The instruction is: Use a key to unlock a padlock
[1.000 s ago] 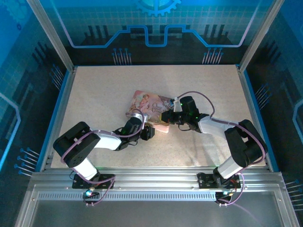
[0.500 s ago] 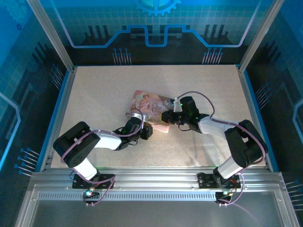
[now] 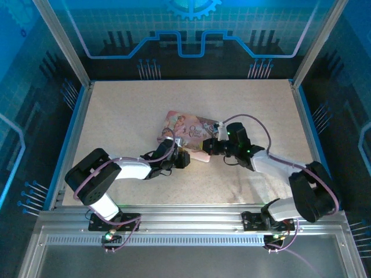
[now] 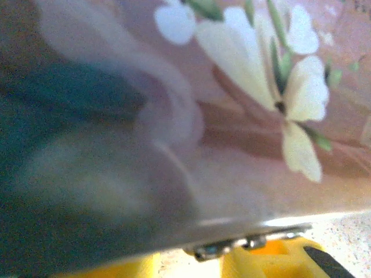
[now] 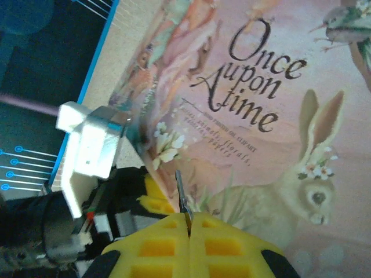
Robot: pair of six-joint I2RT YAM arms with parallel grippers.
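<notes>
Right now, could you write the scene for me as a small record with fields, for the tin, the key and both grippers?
tin: pink, lid up, near the middle of the table; lid reads "Once upon a time"
key: thin, dark, pointing out over the tin's lid
right gripper: jaws shut on the key
left gripper: at the tin's near edge; jaws unclear
metal piece: small, silvery, at the tin's lower edge; too blurred to identify

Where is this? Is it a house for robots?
Probably a robot test booth in a lab. The left arm and right arm are bolted to a metal rail at the edge of a speckled table, and shiny blue-patterned walls close it in.
</notes>
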